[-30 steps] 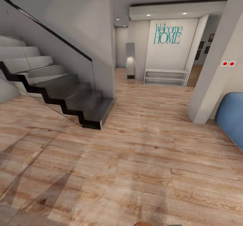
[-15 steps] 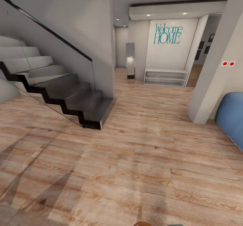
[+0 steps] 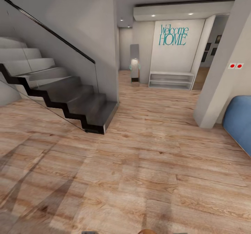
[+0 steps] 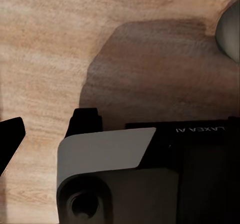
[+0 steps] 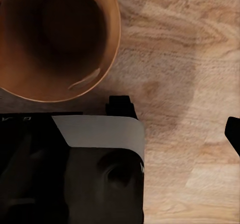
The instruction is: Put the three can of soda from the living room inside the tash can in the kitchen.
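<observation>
No soda can is seen and the robot is judged still in transit across the hall floor near the staircase, while the tash can, seen empty, lies just beside the robot's base; both grippers are open and empty.

Soft, even light fills the hall, brightest from small recessed ceiling spotlights (four glowing dots). The warm wood plank floor carries faint streaked shadows; both wrist views show broad, blurry dark shadow patches and grainy rendering.
</observation>
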